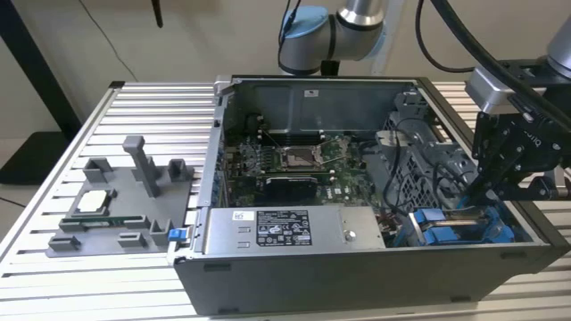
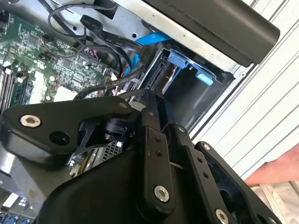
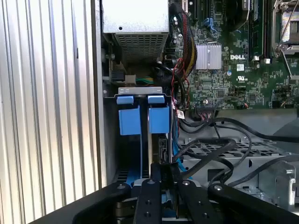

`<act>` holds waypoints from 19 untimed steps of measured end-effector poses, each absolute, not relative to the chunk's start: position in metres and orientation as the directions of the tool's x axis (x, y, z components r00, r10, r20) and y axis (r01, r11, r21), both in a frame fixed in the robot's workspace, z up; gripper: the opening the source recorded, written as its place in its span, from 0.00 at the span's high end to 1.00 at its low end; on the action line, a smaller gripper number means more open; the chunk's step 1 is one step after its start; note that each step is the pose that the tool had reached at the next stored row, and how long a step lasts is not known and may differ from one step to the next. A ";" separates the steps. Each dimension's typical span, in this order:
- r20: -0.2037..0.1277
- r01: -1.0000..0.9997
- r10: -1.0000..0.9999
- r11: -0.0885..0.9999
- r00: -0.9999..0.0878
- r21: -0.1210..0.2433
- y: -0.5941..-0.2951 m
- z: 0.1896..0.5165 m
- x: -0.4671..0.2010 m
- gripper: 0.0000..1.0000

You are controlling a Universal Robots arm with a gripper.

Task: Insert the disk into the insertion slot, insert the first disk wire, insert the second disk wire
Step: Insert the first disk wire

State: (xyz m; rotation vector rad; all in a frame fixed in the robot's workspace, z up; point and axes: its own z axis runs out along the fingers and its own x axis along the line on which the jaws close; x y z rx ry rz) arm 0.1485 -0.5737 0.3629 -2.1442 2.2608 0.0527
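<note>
The insertion slot [image 1: 450, 234] is the drive bay with blue latch tabs in the case's corner, at the exterior view's right. Both wrist views show those tabs [image 3: 159, 119] [image 2: 187, 61]. The disk [image 3: 162, 145] stands on edge inside the bay, with only its dark connector edge visible. My gripper [image 1: 467, 200] reaches down into the bay, directly over that edge [image 3: 161, 170]. Its fingers are pressed together at the end of a black disk wire [image 3: 205, 148] that loops in from the cage side. That wire [image 2: 110, 86] also meets the fingertips in the second wrist view; its plug is hidden.
A grey power-supply box [image 1: 285, 231] lies beside the bay, with the motherboard [image 1: 295, 160] behind it. A perforated cage [image 3: 243, 156] draped in black cables borders the bay. A grey fixture with parts [image 1: 116, 207] sits at the exterior view's left. A hand [image 2: 275, 168] rests outside the case.
</note>
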 end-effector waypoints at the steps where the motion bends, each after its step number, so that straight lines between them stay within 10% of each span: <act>1: -0.042 -0.999 -0.998 0.053 -0.053 0.007 -0.574 0.363 0.149 1.00; 19: -0.068 -0.999 -0.996 0.053 -0.053 0.009 -0.574 0.346 0.159 1.00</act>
